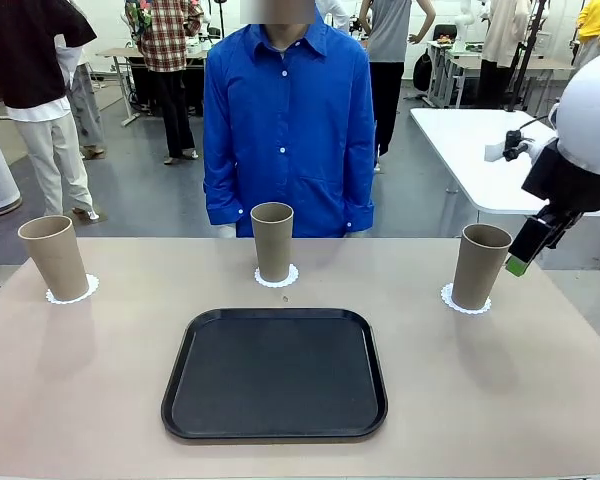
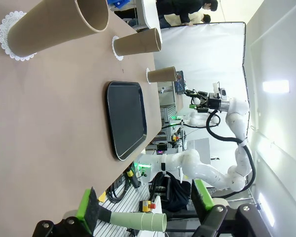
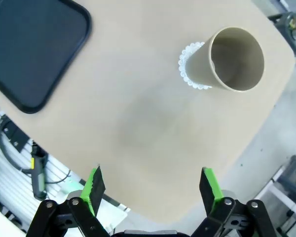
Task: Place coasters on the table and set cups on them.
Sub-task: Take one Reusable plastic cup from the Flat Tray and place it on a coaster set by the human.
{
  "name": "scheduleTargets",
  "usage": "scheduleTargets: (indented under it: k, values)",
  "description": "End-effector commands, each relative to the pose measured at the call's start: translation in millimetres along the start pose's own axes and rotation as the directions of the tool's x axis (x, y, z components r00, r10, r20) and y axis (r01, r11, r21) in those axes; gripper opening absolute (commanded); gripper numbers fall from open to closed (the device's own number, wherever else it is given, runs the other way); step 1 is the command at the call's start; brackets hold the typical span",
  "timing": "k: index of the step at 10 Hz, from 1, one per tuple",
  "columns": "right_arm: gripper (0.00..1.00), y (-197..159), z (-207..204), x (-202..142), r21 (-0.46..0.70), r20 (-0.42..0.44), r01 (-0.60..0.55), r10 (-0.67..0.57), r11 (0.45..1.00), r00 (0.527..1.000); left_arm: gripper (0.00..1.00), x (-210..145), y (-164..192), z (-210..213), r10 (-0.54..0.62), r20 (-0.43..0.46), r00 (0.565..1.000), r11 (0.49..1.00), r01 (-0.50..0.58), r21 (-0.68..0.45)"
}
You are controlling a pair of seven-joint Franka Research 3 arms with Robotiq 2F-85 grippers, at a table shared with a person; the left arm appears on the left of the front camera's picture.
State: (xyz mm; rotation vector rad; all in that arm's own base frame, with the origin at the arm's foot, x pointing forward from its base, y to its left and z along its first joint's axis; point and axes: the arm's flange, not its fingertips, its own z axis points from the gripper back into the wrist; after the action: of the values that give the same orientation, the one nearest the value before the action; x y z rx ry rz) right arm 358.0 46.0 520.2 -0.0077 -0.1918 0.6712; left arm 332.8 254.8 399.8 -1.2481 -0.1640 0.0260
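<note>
Three tan cups stand upright on the beige table (image 1: 100,400), each on a white lacy coaster: the left cup (image 1: 55,257) on its coaster (image 1: 75,292), the middle cup (image 1: 272,241) on its coaster (image 1: 278,278), and the right cup (image 1: 480,265) on its coaster (image 1: 464,301). My right gripper (image 1: 519,263) hangs open just right of the right cup, clear of it. In the right wrist view, that gripper (image 3: 153,186) is high above the table with this cup (image 3: 232,59) ahead. My left gripper (image 2: 147,205) is open and empty, far back from the cups (image 2: 54,24).
An empty black tray (image 1: 275,373) lies in the middle of the table, near the front. A person in a blue shirt (image 1: 285,120) stands at the far edge behind the middle cup. A white table (image 1: 480,150) stands at the back right.
</note>
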Motion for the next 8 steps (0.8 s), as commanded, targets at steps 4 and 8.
scheduleTargets:
  k: [4,8]
  values:
    - [1.0,2.9,-9.3,-2.3,-0.027,0.01,-0.009,0.009,1.0,1.0,1.0,-0.5,-1.8,1.6,0.001,0.011,1.0,1.0,-0.001,-0.008]
    - [1.0,2.9,-9.3,-2.3,-0.027,0.01,-0.009,0.009,1.0,1.0,1.0,-0.5,-1.8,1.6,0.001,0.011,1.0,1.0,-0.001,-0.008]
